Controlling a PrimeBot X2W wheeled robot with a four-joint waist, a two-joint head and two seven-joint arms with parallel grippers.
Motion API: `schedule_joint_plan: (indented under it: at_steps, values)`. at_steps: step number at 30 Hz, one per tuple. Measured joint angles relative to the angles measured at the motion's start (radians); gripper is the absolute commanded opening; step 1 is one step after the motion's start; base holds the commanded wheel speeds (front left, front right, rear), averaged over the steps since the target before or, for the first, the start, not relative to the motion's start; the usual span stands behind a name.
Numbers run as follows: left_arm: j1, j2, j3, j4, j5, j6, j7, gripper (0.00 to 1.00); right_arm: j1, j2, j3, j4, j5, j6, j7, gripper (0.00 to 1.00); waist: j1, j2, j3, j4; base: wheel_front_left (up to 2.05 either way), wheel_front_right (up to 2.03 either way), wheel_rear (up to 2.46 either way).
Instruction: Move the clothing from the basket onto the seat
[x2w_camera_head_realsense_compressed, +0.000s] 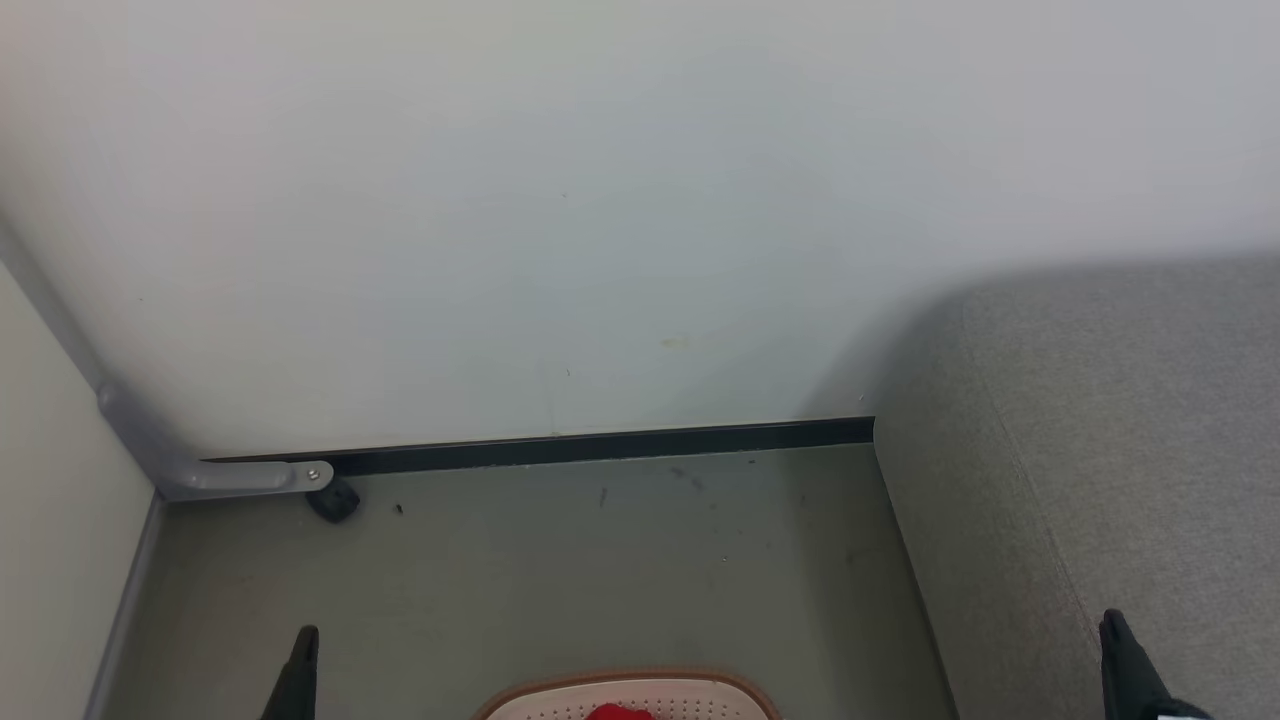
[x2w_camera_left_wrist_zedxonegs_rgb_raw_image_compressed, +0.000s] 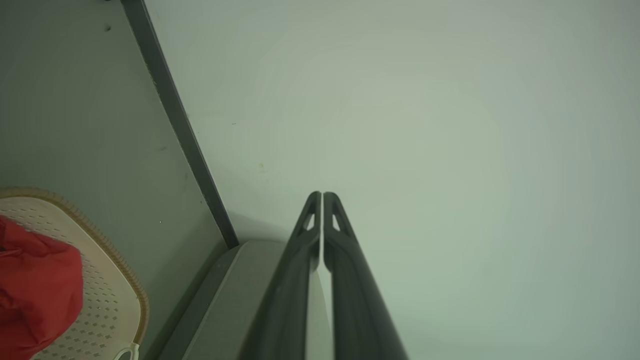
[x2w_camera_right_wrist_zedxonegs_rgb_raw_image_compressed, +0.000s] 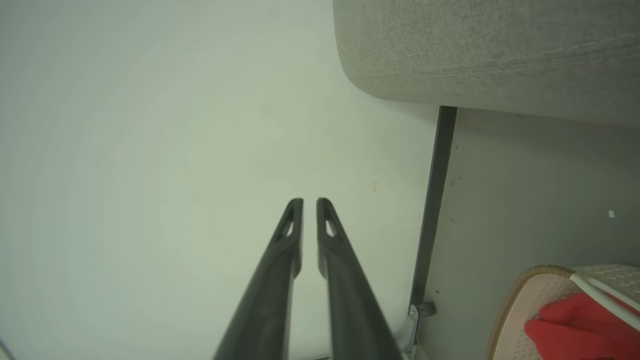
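while raised toward the wall (x2w_camera_head_realsense_compressed: 600, 200), holds nothing: left hand (x2w_camera_left_wrist_zedxonegs_rgb_raw_image_compressed: 321, 196) pressed shut, right hand (x2w_camera_right_wrist_zedxonegs_rgb_raw_image_compressed: 310, 202) all but shut. leaves red clothing (x2w_camera_left_wrist_zedxonegs_rgb_raw_image_compressed: 35, 290) heaped in the basket (x2w_camera_left_wrist_zedxonegs_rgb_raw_image_compressed: 107, 295) on the floor (x2w_camera_head_realsense_compressed: 550, 560), beside the seat (x2w_camera_head_realsense_compressed: 1120, 430). risks jabbing and tipping the basket if lowered without opening first.
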Motion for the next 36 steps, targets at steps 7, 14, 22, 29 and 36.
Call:
schedule_joint_plan:
  at_steps: [7,14,22,29,36]
  values:
    - [0.030,-0.007,-0.005,0.023,0.000,0.001,-0.010,1.00,0.027,0.010,0.006,0.021,0.000,-0.002,-0.009,1.00,0.0000,0.0000,0.000,0.000,0.00,0.00,0.00]
    - [0.028,-0.007,-0.010,0.013,0.000,0.001,-0.029,1.00,0.016,0.010,0.018,0.015,-0.005,-0.002,-0.027,1.00,0.0000,0.0000,0.002,0.001,0.00,0.00,0.00]
    - [0.015,-0.005,-0.026,-0.002,0.017,0.001,-0.063,1.00,0.013,0.008,0.037,-0.003,-0.026,-0.002,-0.053,1.00,0.0000,0.0001,0.004,0.001,0.00,0.00,0.00]
    - [0.015,0.017,-0.053,-0.019,0.100,0.001,-0.091,1.00,-0.007,-0.008,0.071,-0.016,-0.085,-0.002,-0.081,1.00,0.0000,0.0000,0.006,0.001,0.00,0.00,0.00]
    - [0.013,0.034,-0.086,-0.027,0.198,0.001,-0.118,1.00,-0.011,-0.047,0.125,-0.020,-0.184,-0.002,-0.110,1.00,0.0000,0.0000,0.007,0.002,0.00,0.00,0.00]
